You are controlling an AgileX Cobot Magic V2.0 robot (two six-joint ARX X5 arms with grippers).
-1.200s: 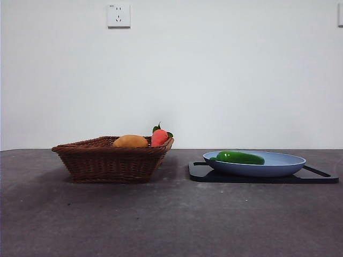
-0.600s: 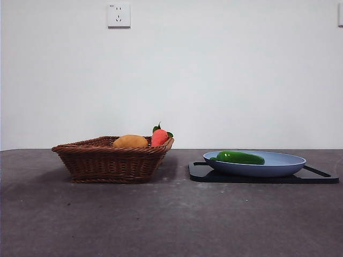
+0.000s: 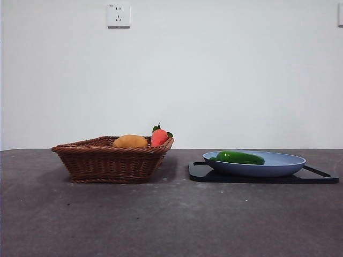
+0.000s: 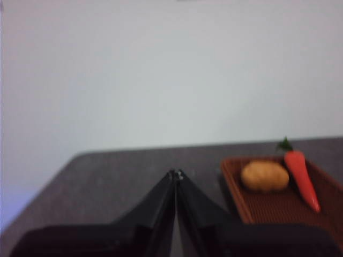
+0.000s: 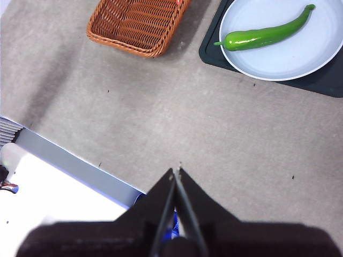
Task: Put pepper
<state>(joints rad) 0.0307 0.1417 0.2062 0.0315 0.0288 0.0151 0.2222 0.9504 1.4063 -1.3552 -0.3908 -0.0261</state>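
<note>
Long glossy green pepper (image 5: 266,33) lay in the pale blue plate (image 5: 300,61), stem end toward the brown wicker basket (image 5: 135,24).
Both the left gripper (image 4: 176,174) and right gripper (image 5: 175,171) were pinched together, well away from it, nothing between.

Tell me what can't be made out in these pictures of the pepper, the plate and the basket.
- Pepper: front view, the blue plate's near rim hides its underside.
- Plate: right wrist view, cut off by the picture's edge.
- Basket: front view, its wall hides the lower parts of the carrot and the yellow-orange item.
- Basket: left wrist view, blurred and partly cut off.
- Both arms: out of the front view.
</note>
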